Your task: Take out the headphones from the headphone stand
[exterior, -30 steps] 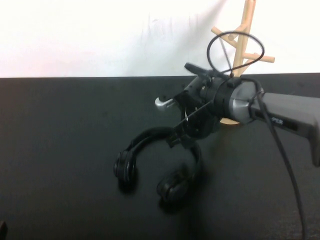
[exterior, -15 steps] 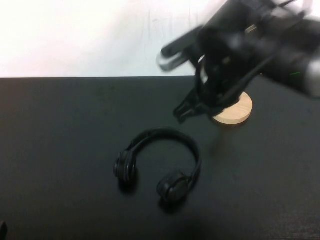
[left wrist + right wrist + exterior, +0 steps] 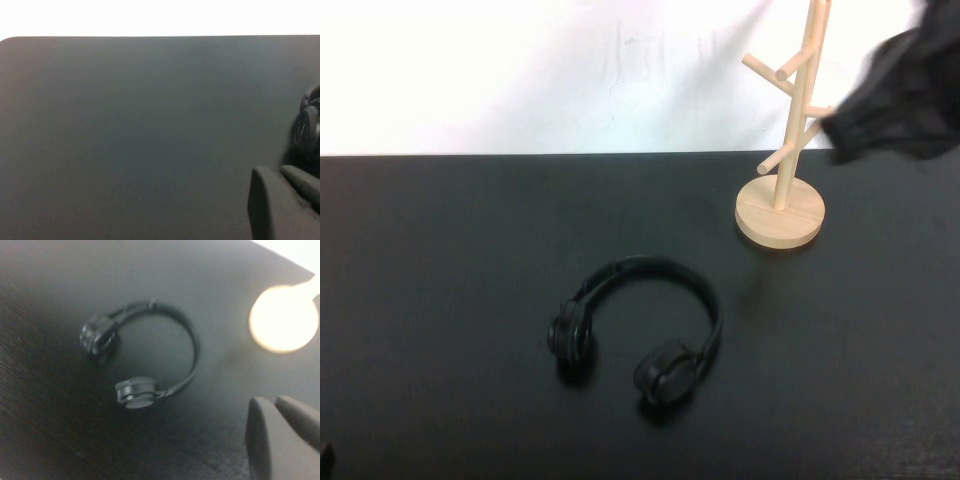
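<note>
The black headphones [image 3: 635, 335] lie flat on the dark table, both ear cups down and the headband arching toward the back. They also show in the right wrist view [image 3: 137, 390], and one ear cup shows in the left wrist view [image 3: 306, 131]. The wooden headphone stand [image 3: 782, 205] stands bare at the back right; its round base glows in the right wrist view [image 3: 283, 317]. My right gripper [image 3: 270, 401] is shut and empty, raised high above the table; its arm is a dark blur [image 3: 900, 95] at the upper right. My left gripper [image 3: 275, 170] is shut and empty, low near the table's front left.
The black tabletop [image 3: 450, 260] spreads wide to the left of the headphones. A white wall [image 3: 520, 70] runs behind the table's back edge.
My right gripper let go of the headband, then rose and pulled back to the upper right, uncovering the stand. The headphones stay on the table. The left arm has not moved.
</note>
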